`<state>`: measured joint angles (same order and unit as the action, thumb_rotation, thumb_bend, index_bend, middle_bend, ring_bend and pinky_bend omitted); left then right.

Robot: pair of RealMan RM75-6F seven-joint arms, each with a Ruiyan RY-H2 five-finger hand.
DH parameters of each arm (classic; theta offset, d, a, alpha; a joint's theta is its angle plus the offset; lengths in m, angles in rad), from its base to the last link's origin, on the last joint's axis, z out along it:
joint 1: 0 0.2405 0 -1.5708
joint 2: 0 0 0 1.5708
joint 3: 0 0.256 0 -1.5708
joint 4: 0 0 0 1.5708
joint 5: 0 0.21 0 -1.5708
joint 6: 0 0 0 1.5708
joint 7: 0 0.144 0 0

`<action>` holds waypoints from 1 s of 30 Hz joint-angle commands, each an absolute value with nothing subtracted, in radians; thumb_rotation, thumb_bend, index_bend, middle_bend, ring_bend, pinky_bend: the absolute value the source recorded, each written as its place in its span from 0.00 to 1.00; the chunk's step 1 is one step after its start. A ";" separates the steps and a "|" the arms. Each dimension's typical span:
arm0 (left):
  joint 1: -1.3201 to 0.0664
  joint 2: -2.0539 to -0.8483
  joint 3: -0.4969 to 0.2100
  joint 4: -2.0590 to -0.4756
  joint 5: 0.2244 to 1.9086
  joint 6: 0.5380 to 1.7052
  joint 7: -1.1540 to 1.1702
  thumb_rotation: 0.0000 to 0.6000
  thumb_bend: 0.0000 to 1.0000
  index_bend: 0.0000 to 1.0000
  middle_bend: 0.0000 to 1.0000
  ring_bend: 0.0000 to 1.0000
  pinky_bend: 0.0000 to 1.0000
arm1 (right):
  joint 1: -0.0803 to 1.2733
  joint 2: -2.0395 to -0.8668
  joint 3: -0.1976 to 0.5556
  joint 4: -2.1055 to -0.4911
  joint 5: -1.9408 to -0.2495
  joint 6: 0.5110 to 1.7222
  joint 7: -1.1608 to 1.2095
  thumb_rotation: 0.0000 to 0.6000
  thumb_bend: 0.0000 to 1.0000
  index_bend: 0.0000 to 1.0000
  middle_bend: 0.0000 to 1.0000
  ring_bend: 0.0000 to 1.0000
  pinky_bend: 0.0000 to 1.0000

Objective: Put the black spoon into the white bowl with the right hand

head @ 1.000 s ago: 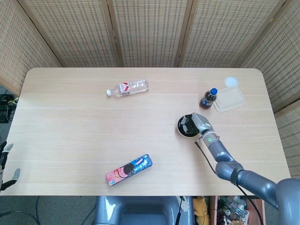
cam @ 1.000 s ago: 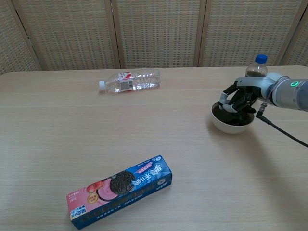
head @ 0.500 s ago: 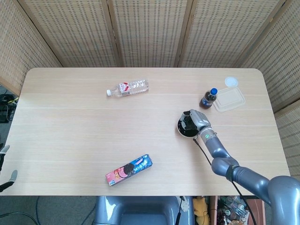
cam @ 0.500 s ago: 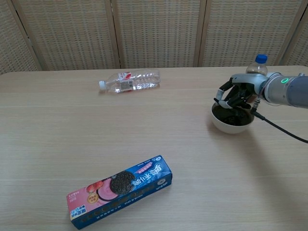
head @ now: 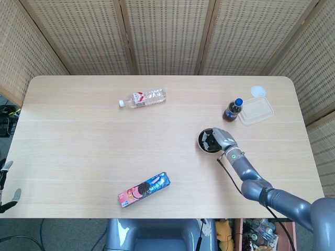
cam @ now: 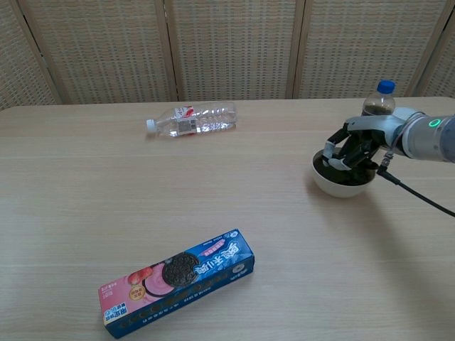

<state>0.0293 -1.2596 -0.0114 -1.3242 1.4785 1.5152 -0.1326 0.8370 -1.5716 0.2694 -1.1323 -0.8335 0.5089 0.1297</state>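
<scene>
The white bowl [cam: 343, 182] stands right of the table's middle, and its inside looks dark [head: 210, 141]. My right hand [cam: 351, 148] hangs over the bowl's far right rim with its fingers curled down into it. The black spoon cannot be told apart from the dark inside and the dark fingers, so a grip on it is unclear. In the head view the right hand [head: 220, 137] covers the bowl's right half. My left hand [head: 6, 184] shows only at the lower left edge of the head view, off the table, with its fingers apart and nothing in it.
A dark drink bottle with a blue cap [head: 233, 110] stands just behind the bowl, beside a lidded clear container [head: 256, 111]. A clear water bottle [cam: 190, 118] lies at the far middle. A blue biscuit box [cam: 178, 280] lies near the front edge.
The right hand rose a little over the bowl half a second ago and has dropped back down into it. The left hand shifted slightly at the frame's edge.
</scene>
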 commanded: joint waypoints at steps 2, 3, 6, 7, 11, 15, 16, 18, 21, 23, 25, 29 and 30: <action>0.031 -1.259 -0.011 -1.323 1.477 1.516 -0.134 1.00 0.40 0.00 0.00 0.00 0.00 | 0.847 -1.583 0.275 -1.125 -0.833 0.514 0.128 1.00 0.82 0.71 0.90 0.89 0.86; 0.033 -1.259 -0.011 -1.322 1.474 1.516 -0.134 1.00 0.40 0.00 0.00 0.00 0.00 | 0.853 -1.588 0.278 -1.118 -0.831 0.515 0.127 1.00 0.82 0.71 0.90 0.89 0.86; 0.036 -1.258 -0.011 -1.321 1.469 1.516 -0.134 1.00 0.40 0.00 0.00 0.00 0.00 | 0.862 -1.597 0.284 -1.101 -0.821 0.510 0.129 1.00 0.82 0.71 0.90 0.89 0.86; 0.037 -1.257 -0.011 -1.321 1.468 1.516 -0.135 1.00 0.40 0.00 0.00 0.00 0.00 | 0.866 -1.600 0.285 -1.095 -0.817 0.507 0.129 1.00 0.82 0.71 0.90 0.89 0.86; 0.038 -1.257 -0.011 -1.322 1.469 1.516 -0.134 1.00 0.40 0.00 0.00 0.00 0.00 | 0.878 -1.618 0.287 -1.056 -0.807 0.506 0.125 1.00 0.82 0.71 0.90 0.89 0.86; 0.037 -1.255 -0.012 -1.325 1.470 1.518 -0.131 1.00 0.40 0.00 0.00 0.00 0.00 | 0.879 -1.623 0.288 -1.021 -0.797 0.511 0.122 1.00 0.82 0.71 0.90 0.89 0.86; 0.037 -1.255 -0.013 -1.326 1.470 1.518 -0.131 1.00 0.40 0.00 0.00 0.00 0.00 | 0.877 -1.620 0.288 -1.016 -0.793 0.512 0.122 1.00 0.82 0.71 0.90 0.89 0.86; 0.036 -1.255 -0.013 -1.326 1.471 1.518 -0.130 1.00 0.40 0.00 0.00 0.00 0.00 | 0.873 -1.615 0.287 -1.016 -0.790 0.512 0.121 1.00 0.82 0.71 0.90 0.89 0.86; 0.034 -1.256 -0.012 -1.327 1.473 1.514 -0.129 1.00 0.40 0.00 0.00 0.00 0.00 | 0.863 -1.599 0.282 -1.027 -0.788 0.514 0.119 1.00 0.82 0.71 0.90 0.89 0.87; 0.032 -1.258 -0.012 -1.326 1.475 1.512 -0.129 1.00 0.40 0.00 0.00 0.00 0.00 | 0.854 -1.584 0.277 -1.045 -0.787 0.516 0.117 1.00 0.82 0.71 0.90 0.89 0.87; 0.030 -1.258 -0.013 -1.327 1.478 1.513 -0.130 1.00 0.40 0.00 0.00 0.00 0.00 | 0.840 -1.559 0.267 -1.083 -0.790 0.516 0.115 1.00 0.82 0.71 0.90 0.89 0.86; 0.030 -1.255 -0.013 -1.329 1.480 1.516 -0.131 1.00 0.40 0.00 0.00 0.00 0.00 | 0.829 -1.532 0.264 -1.143 -0.801 0.526 0.115 1.00 0.82 0.71 0.90 0.89 0.87; 0.030 -1.255 -0.012 -1.329 1.480 1.517 -0.132 1.00 0.40 0.00 0.00 0.00 0.00 | 0.828 -1.531 0.264 -1.150 -0.803 0.530 0.115 1.00 0.82 0.71 0.90 0.89 0.87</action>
